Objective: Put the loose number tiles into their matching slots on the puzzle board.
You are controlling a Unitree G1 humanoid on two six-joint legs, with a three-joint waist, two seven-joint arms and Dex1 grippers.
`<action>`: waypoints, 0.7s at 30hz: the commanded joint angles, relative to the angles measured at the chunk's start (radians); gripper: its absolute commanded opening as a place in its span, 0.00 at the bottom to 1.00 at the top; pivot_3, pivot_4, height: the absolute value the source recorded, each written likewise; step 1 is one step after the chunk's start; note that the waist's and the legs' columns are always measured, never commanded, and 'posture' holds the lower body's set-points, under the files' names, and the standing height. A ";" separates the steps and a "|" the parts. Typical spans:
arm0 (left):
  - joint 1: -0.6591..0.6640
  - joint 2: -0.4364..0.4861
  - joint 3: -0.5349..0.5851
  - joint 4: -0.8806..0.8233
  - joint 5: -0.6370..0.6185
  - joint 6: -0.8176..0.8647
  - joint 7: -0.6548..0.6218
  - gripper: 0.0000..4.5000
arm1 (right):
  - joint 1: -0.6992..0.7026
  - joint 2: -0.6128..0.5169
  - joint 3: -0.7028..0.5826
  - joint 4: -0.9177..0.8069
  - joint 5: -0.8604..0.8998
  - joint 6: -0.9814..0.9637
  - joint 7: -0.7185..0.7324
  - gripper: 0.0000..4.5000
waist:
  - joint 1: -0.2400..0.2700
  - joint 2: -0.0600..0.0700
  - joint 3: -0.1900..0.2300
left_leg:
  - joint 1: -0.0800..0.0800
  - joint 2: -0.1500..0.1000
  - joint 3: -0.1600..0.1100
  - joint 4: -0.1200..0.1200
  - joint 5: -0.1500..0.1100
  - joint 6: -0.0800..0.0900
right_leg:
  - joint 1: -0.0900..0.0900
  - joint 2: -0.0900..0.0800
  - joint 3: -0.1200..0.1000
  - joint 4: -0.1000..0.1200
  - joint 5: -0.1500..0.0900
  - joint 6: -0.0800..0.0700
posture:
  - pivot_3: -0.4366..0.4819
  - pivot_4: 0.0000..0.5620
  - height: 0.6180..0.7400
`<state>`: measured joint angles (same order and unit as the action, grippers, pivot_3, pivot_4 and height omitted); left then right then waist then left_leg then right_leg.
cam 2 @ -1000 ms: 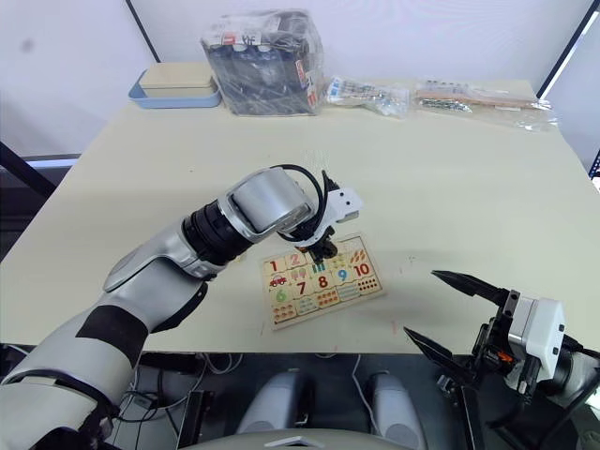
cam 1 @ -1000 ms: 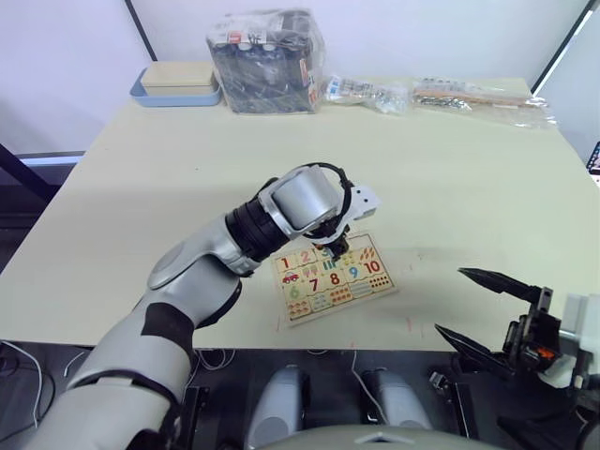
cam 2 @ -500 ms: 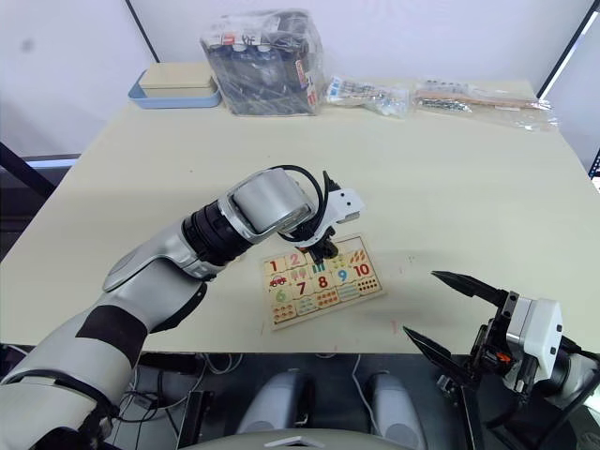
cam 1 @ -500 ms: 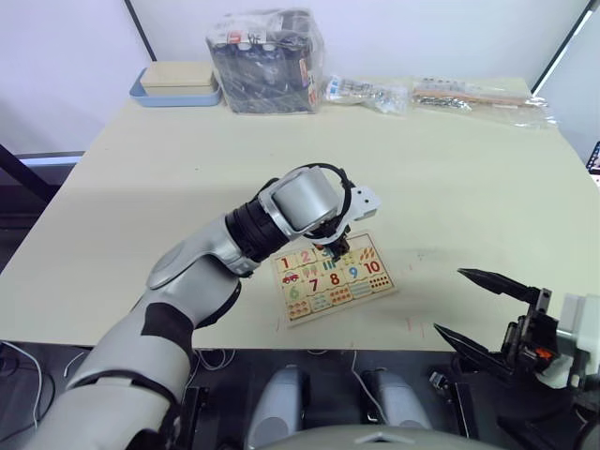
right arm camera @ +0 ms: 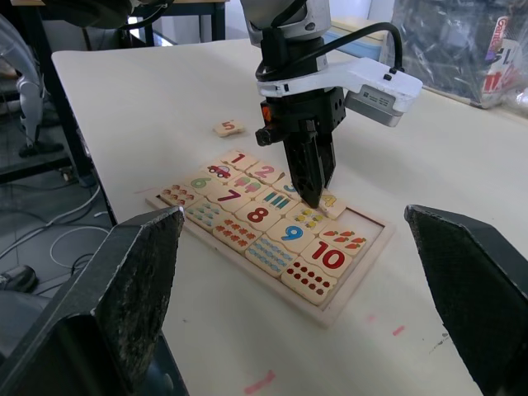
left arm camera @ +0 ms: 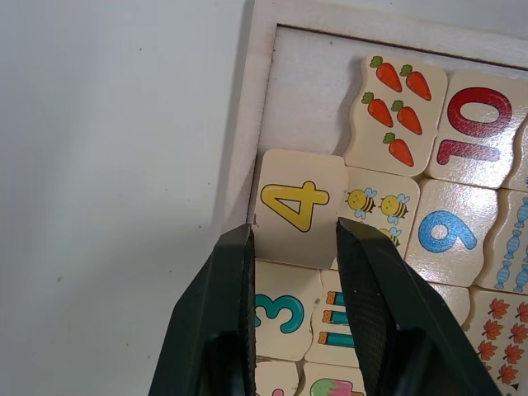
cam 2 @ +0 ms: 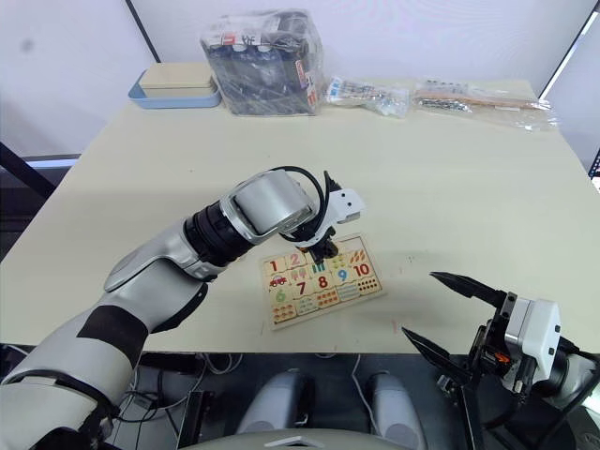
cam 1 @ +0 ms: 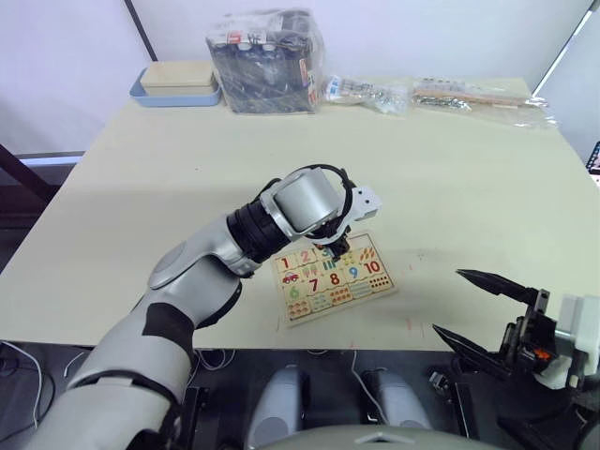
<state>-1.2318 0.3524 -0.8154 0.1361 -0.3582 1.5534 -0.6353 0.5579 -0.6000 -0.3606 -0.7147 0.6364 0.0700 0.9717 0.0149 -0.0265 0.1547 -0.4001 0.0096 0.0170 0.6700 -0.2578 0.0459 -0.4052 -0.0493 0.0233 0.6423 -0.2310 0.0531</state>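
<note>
Over table (cam 1: 469, 178), left arm bent above puzzle board (cam 1: 361, 295), fingers (left arm camera: 235, 313) clamped on 4 tile (left arm camera: 299, 206).

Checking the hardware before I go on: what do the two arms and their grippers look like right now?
The left arm is silver-grey with black bands at the joints, a white housing at the wrist and a black cable looping over it. The left gripper has two black tapered fingers. The right gripper has two long black pointed fingers on a black frame with a white block behind it and a small red mark.

Robot lab, bare cream table (cam 1: 450, 178), bagged supplies (cam 1: 267, 61), white walls, loose floor cables (right arm camera: 49, 243)
</note>
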 commanded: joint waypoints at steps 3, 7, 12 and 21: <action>0.007 -0.001 0.004 -0.018 0.005 0.007 0.008 0.23 | 0.012 0.005 -0.003 -0.035 0.006 -0.018 -0.003 1.00 | 0.000 0.000 0.000 | 0.000 0.000 0.000 0.000 0.000 0.000 | 0.000 0.000 0.000 0.000 0.000 0.000 | 0.48 0.27 1.00; 0.010 0.002 0.004 -0.028 0.001 0.013 0.008 0.23 | 0.013 0.005 -0.002 -0.035 0.005 -0.017 -0.002 1.00 | 0.000 0.000 0.000 | 0.000 0.000 0.000 0.000 0.000 0.000 | 0.000 0.000 0.000 0.000 0.000 0.000 | 0.48 0.27 1.00; 0.016 0.010 0.007 -0.030 0.003 0.019 0.016 0.23 | 0.010 0.002 -0.001 -0.034 0.006 -0.015 0.000 1.00 | 0.000 0.000 0.000 | 0.000 0.000 0.000 0.000 0.000 0.000 | 0.000 0.000 0.000 0.000 0.000 0.000 | 0.48 0.27 1.00; 0.026 0.020 0.005 -0.043 0.003 0.017 0.021 0.23 | -0.004 -0.004 0.007 -0.027 0.008 -0.010 0.002 1.00 | -0.001 0.000 0.000 | 0.000 0.000 0.000 0.000 0.000 0.000 | 0.000 0.000 0.000 0.000 0.000 0.000 | 0.48 0.27 1.00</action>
<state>-1.2146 0.3627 -0.8104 0.1040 -0.3584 1.5581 -0.6168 0.5531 -0.5973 -0.3506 -0.7216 0.6364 0.0690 0.9730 0.0143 -0.0265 0.1547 -0.4000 0.0097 0.0170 0.6699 -0.2578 0.0459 -0.4052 -0.0493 0.0234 0.6423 -0.2311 0.0531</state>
